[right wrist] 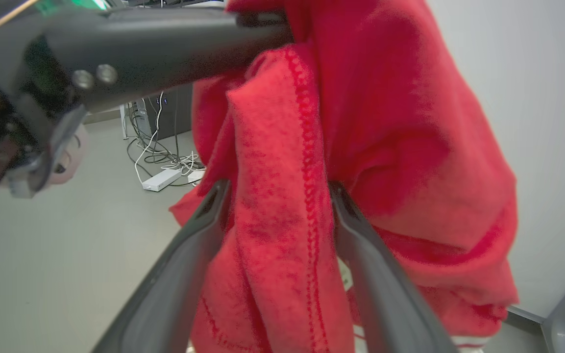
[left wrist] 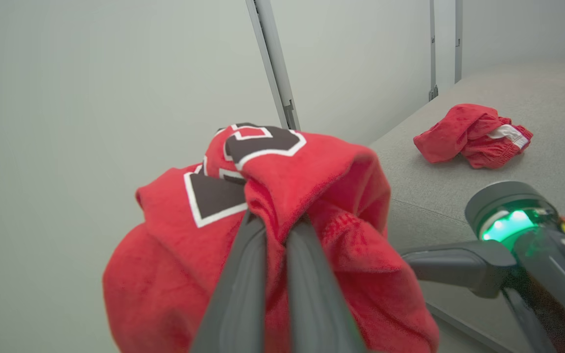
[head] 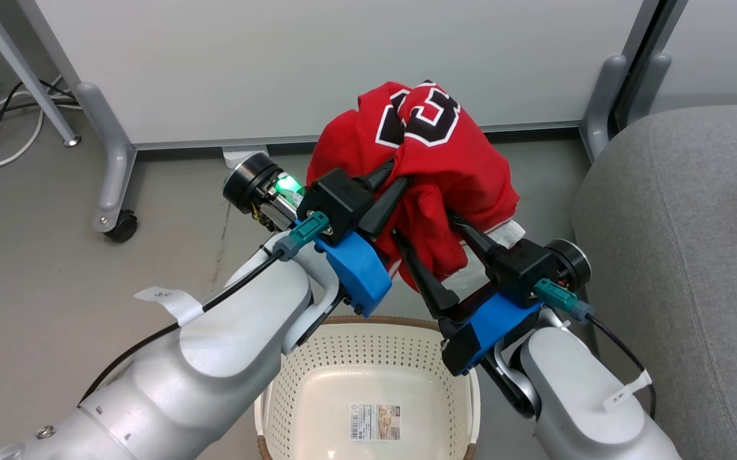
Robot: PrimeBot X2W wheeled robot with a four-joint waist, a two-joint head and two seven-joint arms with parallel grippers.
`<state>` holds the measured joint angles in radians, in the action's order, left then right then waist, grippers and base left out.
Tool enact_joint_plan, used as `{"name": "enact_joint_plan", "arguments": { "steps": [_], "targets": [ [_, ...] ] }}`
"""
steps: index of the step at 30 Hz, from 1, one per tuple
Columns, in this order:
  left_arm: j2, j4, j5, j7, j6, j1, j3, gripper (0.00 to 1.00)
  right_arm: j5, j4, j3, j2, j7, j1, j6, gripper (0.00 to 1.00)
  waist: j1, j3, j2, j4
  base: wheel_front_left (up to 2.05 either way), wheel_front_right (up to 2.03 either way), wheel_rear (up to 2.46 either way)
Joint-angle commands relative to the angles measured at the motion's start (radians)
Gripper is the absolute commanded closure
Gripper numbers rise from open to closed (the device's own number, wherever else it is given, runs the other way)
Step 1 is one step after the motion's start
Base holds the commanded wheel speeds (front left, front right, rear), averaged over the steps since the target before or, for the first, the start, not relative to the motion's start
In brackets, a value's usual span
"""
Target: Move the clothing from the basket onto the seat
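left wrist view shows the left end effector (left wrist: pixel 278 221) pinched shut on a bunched fold of the red number 23 jersey (left wrist: pixel 282 166), which drapes over its fingers and hangs in the air. the right end effector (right wrist: pixel 278 189) has its jaws spread wide, and a thick hemmed fold of the same jersey hangs between its fingers without being squeezed. just below both, the laundry basket (head: pixel 317 383) looks emptied, with its sticker label (head: pixel 374 421) bare on the floor. to the robot's right lies the grey sofa (head: pixel 675 255), where a second red garment (left wrist: pixel 468 137) already rests crumpled on the cushion. the step in hand looks like passing the jersey from the left end effector to the right. to do it well, the left pinch should stay firm until the right has hold. the right should either close on its fold or slip free so it cannot snag. the trailing hem must then ride above the sofa's rounded edge, and release should come well in from that edge, beside the other garment.
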<state>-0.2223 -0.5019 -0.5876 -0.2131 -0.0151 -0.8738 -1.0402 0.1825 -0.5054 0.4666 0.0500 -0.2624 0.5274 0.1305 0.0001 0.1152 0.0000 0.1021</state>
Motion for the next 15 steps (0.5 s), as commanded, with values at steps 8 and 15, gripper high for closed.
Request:
{"name": "enact_joint_plan", "arguments": {
  "steps": [8,15],
  "targets": [
    [0.002,-0.012,0.003,-0.018,-0.005,-0.011,-0.002,1.0,0.07,-0.069,0.033,0.001,-0.004,0.065,0.001,1.0,-0.0001,0.004,0.0,0.005,0.0,0.0,0.0],
    [-0.001,-0.025,-0.004,-0.023,-0.004,-0.013,-0.001,1.0,0.062,-0.075,0.037,0.001,-0.004,0.069,0.001,1.0,-0.0001,0.005,0.0,-0.005,0.0,0.0,0.0]
  ]
}}
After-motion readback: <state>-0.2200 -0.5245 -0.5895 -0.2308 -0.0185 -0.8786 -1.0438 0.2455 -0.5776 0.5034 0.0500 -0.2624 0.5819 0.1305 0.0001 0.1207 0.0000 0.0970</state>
